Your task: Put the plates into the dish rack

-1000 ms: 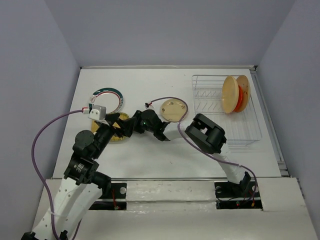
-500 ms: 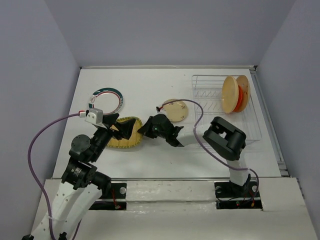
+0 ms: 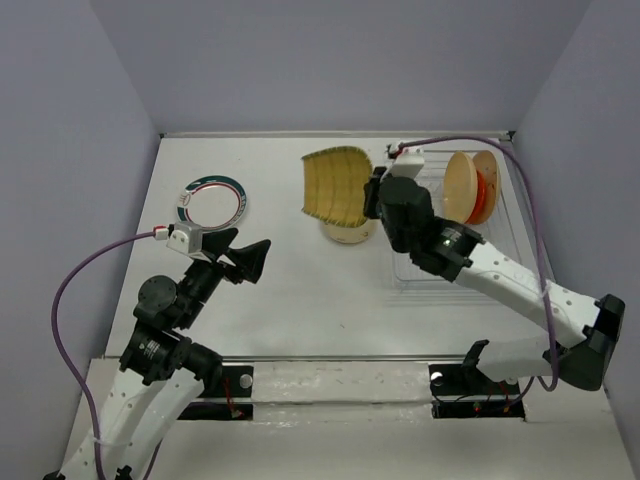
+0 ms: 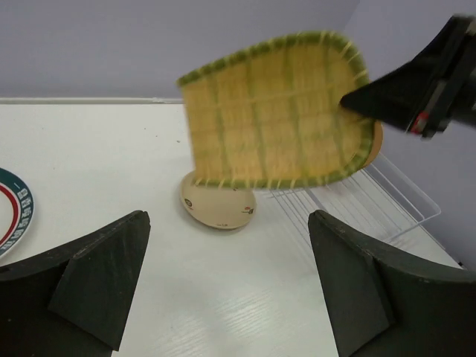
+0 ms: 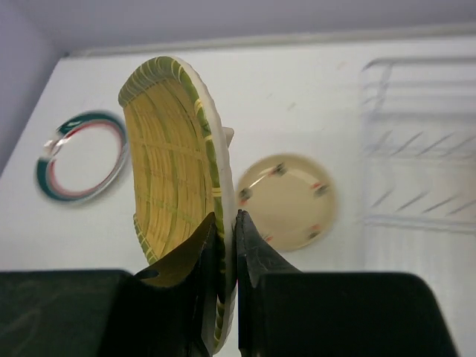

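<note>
Right claw (image 5: 225, 223) is now clamped on the rim of the yellow patterned plate (image 3: 335, 187). A second ago that plate lay on the table between both arms. Now it's up on edge, left of the claw, above the cream plate (image 3: 345, 232). The dish rack (image 3: 480, 255) is just right of the claw. Left claw (image 3: 248, 245) has backed off, jaws wide, empty. Pickup looks done, slotting next.

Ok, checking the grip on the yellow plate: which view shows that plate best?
Right wrist: the yellow plate sits edge-on, its rim pinched by the right gripper. Left wrist shows its patterned face, slightly blurred; top external shows it held beside the dish rack.
</note>
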### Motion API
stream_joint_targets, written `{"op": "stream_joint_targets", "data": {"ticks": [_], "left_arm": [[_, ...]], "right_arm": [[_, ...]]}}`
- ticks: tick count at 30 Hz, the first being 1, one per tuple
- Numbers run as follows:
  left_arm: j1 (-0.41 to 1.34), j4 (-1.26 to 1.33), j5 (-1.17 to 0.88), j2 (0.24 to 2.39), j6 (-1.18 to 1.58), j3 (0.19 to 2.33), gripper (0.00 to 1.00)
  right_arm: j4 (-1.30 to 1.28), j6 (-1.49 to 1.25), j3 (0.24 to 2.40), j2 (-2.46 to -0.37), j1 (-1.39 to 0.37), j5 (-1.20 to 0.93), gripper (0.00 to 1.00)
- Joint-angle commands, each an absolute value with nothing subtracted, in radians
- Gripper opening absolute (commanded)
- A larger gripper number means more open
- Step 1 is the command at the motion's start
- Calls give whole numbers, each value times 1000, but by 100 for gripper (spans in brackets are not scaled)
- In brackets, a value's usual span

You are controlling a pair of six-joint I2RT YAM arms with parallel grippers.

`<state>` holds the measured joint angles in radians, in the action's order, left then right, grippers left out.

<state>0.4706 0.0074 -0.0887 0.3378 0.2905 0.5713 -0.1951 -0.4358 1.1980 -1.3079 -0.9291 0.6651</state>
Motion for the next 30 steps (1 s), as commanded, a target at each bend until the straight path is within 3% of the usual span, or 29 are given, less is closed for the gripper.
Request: {"op": "stream_joint_targets", "data": {"ticks": [1, 9, 13, 30], "left_arm": [[488, 41, -83, 314, 285, 611, 99], [502, 41, -81, 313, 287, 607, 99], [508, 41, -80, 314, 285, 607, 99], [535, 31, -60, 310, 282, 609, 99]], "right_arm": [[-495, -77, 1418, -1244, -841, 1021, 7], [-876, 66, 1790, -1387, -580, 1013, 7], [-979, 74, 1887, -1448, -459, 890, 7], [-976, 78, 1928, -1684, -282, 670, 7]]}}
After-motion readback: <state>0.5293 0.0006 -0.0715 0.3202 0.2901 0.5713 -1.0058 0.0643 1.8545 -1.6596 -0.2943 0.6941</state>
